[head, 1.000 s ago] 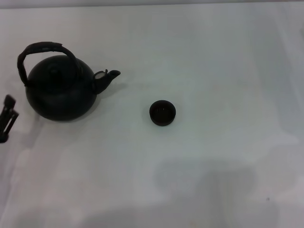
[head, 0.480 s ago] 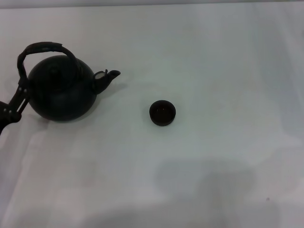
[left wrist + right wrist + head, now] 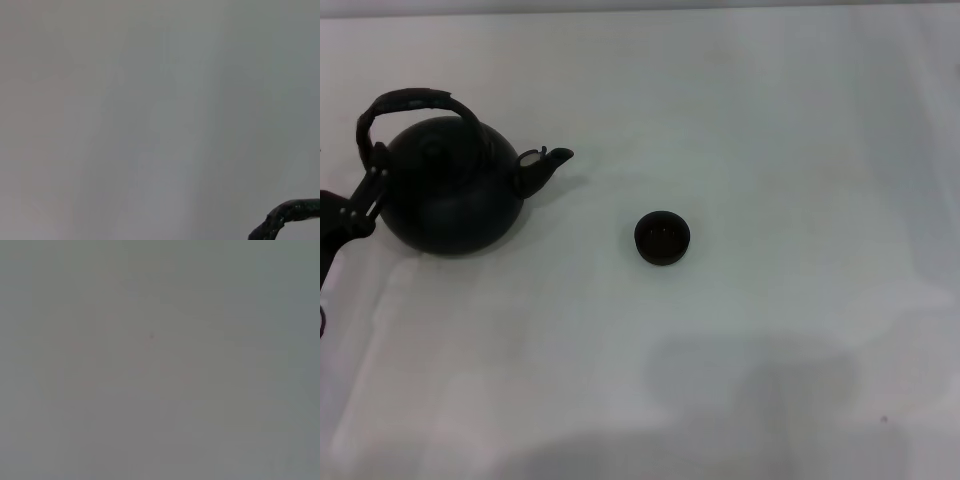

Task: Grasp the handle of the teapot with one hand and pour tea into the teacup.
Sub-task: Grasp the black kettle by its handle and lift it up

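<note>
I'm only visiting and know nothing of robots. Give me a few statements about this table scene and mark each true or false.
1. The teapot stands upright on the table. True.
2. Its spout points toward the teacup's side. True.
3. The teacup sits under the spout. False: it stands apart, on bare table.
4. The right hand holds the handle. False: no right hand is in view; the left hand is beside the teapot.
5. The teapot is tilted, pouring. False: it rests level.

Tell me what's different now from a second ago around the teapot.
The left gripper has come in from the table's left edge and reached the teapot's left side, near the lower end of the handle. No grasp is visible yet. The teapot, with its spout toward the teacup, and the cup itself have not moved. The right gripper is out of view.
</note>
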`<control>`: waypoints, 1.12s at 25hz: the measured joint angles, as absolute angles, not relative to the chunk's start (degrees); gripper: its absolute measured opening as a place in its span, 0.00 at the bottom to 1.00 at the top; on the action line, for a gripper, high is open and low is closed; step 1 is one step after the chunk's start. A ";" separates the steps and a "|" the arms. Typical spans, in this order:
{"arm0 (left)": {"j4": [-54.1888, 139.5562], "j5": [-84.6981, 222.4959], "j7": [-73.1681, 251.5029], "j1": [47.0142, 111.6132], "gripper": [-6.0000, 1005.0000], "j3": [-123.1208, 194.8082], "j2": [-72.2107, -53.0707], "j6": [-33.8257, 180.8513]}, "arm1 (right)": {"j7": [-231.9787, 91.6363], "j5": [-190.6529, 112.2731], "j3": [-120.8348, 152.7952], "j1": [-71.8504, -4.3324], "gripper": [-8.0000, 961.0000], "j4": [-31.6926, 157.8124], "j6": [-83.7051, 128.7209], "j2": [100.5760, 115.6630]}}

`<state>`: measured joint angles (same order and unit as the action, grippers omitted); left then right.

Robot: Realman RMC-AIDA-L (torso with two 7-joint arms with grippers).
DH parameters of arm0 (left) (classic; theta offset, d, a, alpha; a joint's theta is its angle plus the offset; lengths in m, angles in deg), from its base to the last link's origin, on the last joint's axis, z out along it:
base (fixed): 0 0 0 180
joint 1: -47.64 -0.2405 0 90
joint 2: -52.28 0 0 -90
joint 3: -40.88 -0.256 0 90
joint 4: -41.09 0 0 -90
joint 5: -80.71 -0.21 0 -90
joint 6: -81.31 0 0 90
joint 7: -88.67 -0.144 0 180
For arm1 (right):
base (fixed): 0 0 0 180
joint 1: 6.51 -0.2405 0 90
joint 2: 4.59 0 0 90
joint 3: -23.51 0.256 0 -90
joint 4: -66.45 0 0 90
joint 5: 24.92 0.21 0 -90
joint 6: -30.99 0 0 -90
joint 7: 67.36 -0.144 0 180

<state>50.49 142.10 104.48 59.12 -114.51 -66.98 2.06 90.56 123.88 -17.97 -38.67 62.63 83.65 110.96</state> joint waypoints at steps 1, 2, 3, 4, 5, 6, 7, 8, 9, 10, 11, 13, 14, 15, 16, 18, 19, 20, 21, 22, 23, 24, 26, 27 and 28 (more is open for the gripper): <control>50.49 142.09 104.48 59.37 0.87 -114.51 -66.99 2.48 | 90.54 123.87 -17.97 -38.64 0.88 62.61 83.64 110.95; 50.50 142.08 104.48 59.56 0.87 -114.51 -66.99 2.79 | 90.53 123.87 -17.97 -38.62 0.88 62.60 83.63 110.95; 50.49 142.08 104.49 59.61 0.87 -114.51 -66.99 3.01 | 90.52 123.87 -17.97 -38.62 0.88 62.57 83.63 110.94; 50.49 142.08 104.49 59.75 0.87 -114.51 -66.99 3.30 | 90.51 123.87 -17.97 -38.62 0.88 62.56 83.63 110.94; 50.49 142.11 104.48 59.86 0.87 -114.51 -66.99 3.53 | 90.50 123.87 -17.97 -38.61 0.88 62.55 83.63 110.93; 50.49 142.22 104.49 59.98 0.87 -114.51 -66.99 3.80 | 90.50 123.87 -17.97 -38.61 0.88 62.55 83.63 110.93; 50.50 142.36 104.49 60.12 0.87 -114.51 -66.99 4.15 | 90.49 123.87 -17.97 -38.60 0.88 62.54 83.63 110.92; 50.49 142.49 104.49 60.22 0.87 -114.51 -66.98 4.49 | 90.49 123.87 -17.97 -38.60 0.88 62.53 83.63 110.90; 50.50 142.55 104.49 60.42 0.87 -114.51 -66.96 4.95 | 90.48 123.87 -17.97 -38.60 0.88 62.52 83.63 110.87; 50.49 142.56 104.48 60.51 0.87 -114.51 -66.94 5.14 | 90.48 123.87 -17.97 -38.59 0.88 62.52 83.63 110.85; 50.49 142.57 104.48 60.65 0.87 -114.51 -66.93 5.37 | 90.48 123.87 -17.97 -38.59 0.88 62.51 83.63 110.83; 50.46 142.58 104.51 60.95 0.87 -114.51 -66.92 5.84 | 90.47 123.87 -17.97 -38.60 0.88 62.50 83.62 110.82; 50.44 142.59 104.55 61.06 0.87 -114.51 -66.91 5.98 | 90.47 123.87 -17.97 -38.63 0.88 62.50 83.61 110.81; 50.43 142.58 104.55 61.11 0.87 -114.51 -66.91 6.06 | 90.48 123.87 -17.97 -38.66 0.88 62.50 83.59 110.81; 50.42 142.59 104.55 61.18 0.87 -114.51 -66.92 6.17 | 90.48 123.87 -17.97 -38.69 0.88 62.50 83.56 110.81; 50.41 142.59 104.53 61.46 0.87 -114.52 -66.96 6.45 | 90.47 123.88 -18.01 -38.67 0.88 62.50 83.55 110.81; 50.41 142.59 104.53 61.59 0.87 -114.51 -66.97 6.54 | 90.47 123.87 -18.03 -38.63 0.88 62.50 83.54 110.81; 50.41 142.59 104.53 61.71 0.87 -114.51 -66.97 6.58 | 90.47 123.87 -18.04 -38.60 0.88 62.50 83.54 110.81; 50.40 142.59 104.53 61.75 0.87 -114.51 -66.98 6.60 | 90.46 123.88 -18.05 -38.58 0.88 62.50 83.54 110.81; 50.41 142.59 104.53 61.79 0.87 -114.51 -66.98 6.60 | 90.46 123.88 -18.06 -38.57 0.88 62.50 83.54 110.80; 50.40 142.59 104.52 61.89 0.87 -114.52 -66.98 6.61 | 90.46 123.88 -18.06 -38.57 0.88 62.50 83.54 110.81; 50.40 142.58 104.52 61.97 0.87 -114.56 -66.98 6.61 | 90.45 123.88 -18.06 -38.57 0.88 62.50 83.54 110.80; 50.41 142.56 104.52 62.21 0.86 -114.65 -66.94 6.62 | 90.43 123.88 -18.06 -38.58 0.88 62.50 83.54 110.80; 50.41 142.55 104.52 62.30 0.84 -114.67 -66.93 6.69 | 90.43 123.88 -18.06 -38.58 0.88 62.50 83.54 110.80; 50.41 142.55 104.52 62.32 0.83 -114.66 -66.93 6.76 | 90.43 123.87 -18.07 -38.59 0.88 62.50 83.54 110.81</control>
